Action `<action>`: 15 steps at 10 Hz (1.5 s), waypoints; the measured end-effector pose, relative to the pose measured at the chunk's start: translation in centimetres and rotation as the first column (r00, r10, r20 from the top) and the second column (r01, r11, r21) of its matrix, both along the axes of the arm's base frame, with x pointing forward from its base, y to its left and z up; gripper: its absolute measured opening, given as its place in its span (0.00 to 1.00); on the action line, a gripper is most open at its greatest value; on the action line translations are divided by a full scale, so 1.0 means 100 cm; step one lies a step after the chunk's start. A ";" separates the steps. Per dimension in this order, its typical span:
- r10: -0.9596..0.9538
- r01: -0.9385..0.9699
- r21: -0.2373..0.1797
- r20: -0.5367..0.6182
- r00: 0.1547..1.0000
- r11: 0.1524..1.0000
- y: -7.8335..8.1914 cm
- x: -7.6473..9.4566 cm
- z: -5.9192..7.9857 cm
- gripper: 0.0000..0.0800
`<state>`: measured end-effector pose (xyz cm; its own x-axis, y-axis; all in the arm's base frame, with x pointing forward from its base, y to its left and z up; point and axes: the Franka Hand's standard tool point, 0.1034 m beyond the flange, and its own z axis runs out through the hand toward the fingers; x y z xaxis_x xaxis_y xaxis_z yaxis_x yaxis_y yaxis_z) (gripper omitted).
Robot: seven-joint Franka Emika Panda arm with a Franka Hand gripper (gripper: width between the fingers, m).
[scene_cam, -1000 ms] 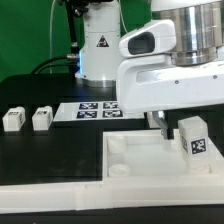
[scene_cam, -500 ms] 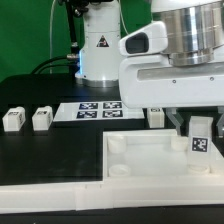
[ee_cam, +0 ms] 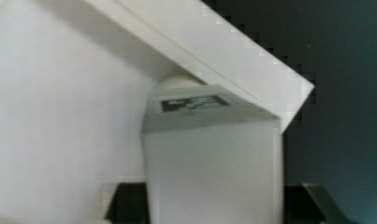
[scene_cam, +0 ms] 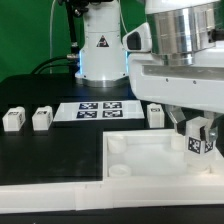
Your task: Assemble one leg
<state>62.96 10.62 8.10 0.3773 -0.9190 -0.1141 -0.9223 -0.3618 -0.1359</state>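
Two-finger gripper [scene_cam: 198,131] is pinching the small white plastic leg block with fiducial tag [scene_cam: 200,146], upright, over the exterior view's right end of the large flat white square panel [scene_cam: 140,160]; contact with the panel unclear. Judging: light, rigid, smooth plastic that may twist in the pinch. Hold the flat opposing sides at mid-height.
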 end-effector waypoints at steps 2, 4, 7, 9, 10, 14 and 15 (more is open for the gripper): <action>-0.243 0.242 0.070 -0.002 0.970 0.968 -0.008 -0.003 -0.002 0.38; -0.449 0.452 0.129 -0.055 0.892 0.882 -0.008 -0.006 -0.002 0.38; -0.328 0.328 0.117 -0.023 0.944 0.937 -0.005 -0.007 -0.003 0.73; 0.010 -0.013 0.052 0.051 0.999 0.999 0.006 -0.006 0.000 0.80; 0.129 -0.131 0.028 0.074 0.989 0.991 0.009 -0.006 0.001 0.80; 0.536 -0.531 -0.076 0.116 0.836 0.844 0.011 -0.007 0.000 0.81; 0.658 -0.647 -0.118 0.106 0.746 0.753 0.013 -0.006 0.000 0.81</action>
<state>62.37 11.87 8.07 0.8941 -0.4463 0.0358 -0.4325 -0.8816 -0.1889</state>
